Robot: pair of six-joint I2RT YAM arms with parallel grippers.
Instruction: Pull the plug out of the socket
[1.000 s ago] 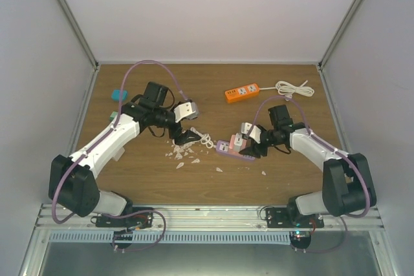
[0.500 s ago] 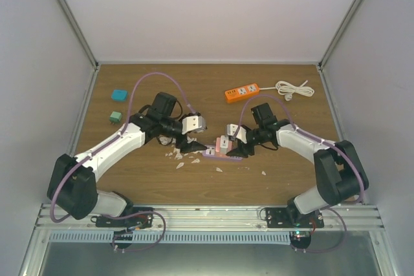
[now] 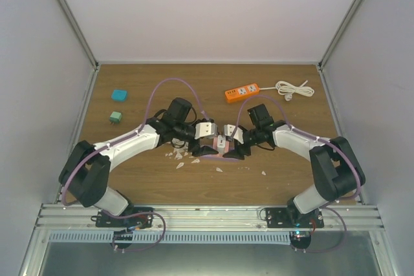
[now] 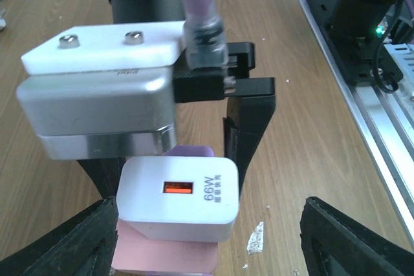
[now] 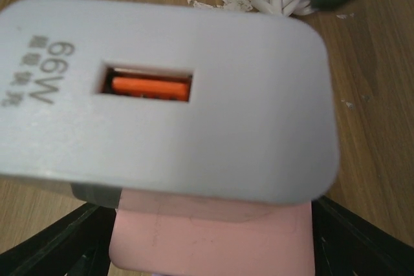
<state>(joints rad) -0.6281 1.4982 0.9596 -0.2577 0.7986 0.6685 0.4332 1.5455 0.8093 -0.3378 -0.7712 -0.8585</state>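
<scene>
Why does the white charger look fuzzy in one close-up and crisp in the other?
Right wrist view: the white charger fills the frame, very close, edges and print soft. Left wrist view: it sits farther off, print crisp. Top view: evenly lit.

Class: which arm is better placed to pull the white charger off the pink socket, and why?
Left, probably: the left claw stands open astride the white charger, while the right claw flanks the pink socket beneath it.

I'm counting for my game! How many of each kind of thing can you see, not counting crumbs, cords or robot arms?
Strips: 2, orange strip, purple strip
Charger: 1
Blocks: 2, teal block, green block
Total: 5
</scene>
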